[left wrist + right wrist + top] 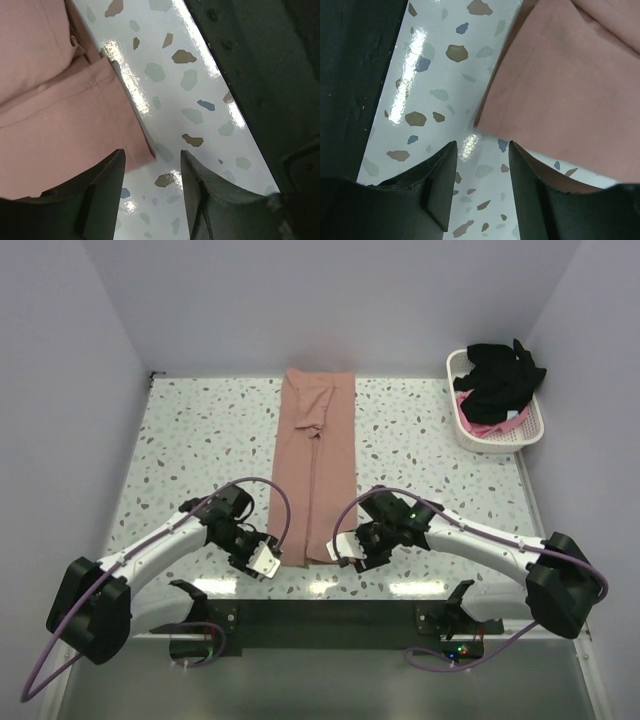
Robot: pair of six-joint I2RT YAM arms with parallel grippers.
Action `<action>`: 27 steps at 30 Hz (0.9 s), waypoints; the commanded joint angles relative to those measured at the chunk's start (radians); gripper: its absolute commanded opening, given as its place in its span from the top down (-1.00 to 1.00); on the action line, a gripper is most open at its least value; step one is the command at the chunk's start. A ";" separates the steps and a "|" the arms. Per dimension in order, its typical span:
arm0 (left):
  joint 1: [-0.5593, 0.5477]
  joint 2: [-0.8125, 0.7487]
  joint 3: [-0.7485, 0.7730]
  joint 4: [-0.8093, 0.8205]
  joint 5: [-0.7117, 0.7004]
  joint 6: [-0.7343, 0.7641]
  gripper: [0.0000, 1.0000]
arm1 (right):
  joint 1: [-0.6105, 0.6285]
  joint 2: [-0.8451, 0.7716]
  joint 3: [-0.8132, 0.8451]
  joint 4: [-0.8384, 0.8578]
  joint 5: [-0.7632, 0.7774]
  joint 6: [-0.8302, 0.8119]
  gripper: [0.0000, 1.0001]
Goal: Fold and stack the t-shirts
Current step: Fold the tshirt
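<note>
at the near corners of the folded salmon-pink t-shirt (318, 465), left and right jaws stand spread, pinching nothing.

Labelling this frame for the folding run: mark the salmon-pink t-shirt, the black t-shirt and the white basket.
salmon-pink t-shirt (318, 470), top view, middle of the long folded strip.
black t-shirt (505, 375), top view, centre of the bunched heap.
white basket (497, 443), top view, its near lattice wall.
</note>
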 commanded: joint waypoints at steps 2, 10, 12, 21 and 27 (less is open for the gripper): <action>0.031 0.037 0.005 0.002 0.058 0.188 -0.05 | 0.036 0.013 -0.032 0.115 0.038 -0.103 0.04; 0.032 0.075 -0.030 0.105 0.050 0.200 -0.07 | 0.057 0.069 -0.102 0.213 0.105 -0.158 0.04; 0.032 0.104 -0.035 0.108 0.032 0.220 -0.04 | 0.060 0.090 -0.110 0.230 0.122 -0.174 0.03; 0.031 0.192 -0.053 0.178 -0.013 0.235 0.13 | 0.089 0.142 -0.122 0.278 0.147 -0.192 0.03; 0.031 0.189 -0.056 0.192 0.002 0.223 0.64 | 0.105 0.173 -0.136 0.296 0.173 -0.181 0.41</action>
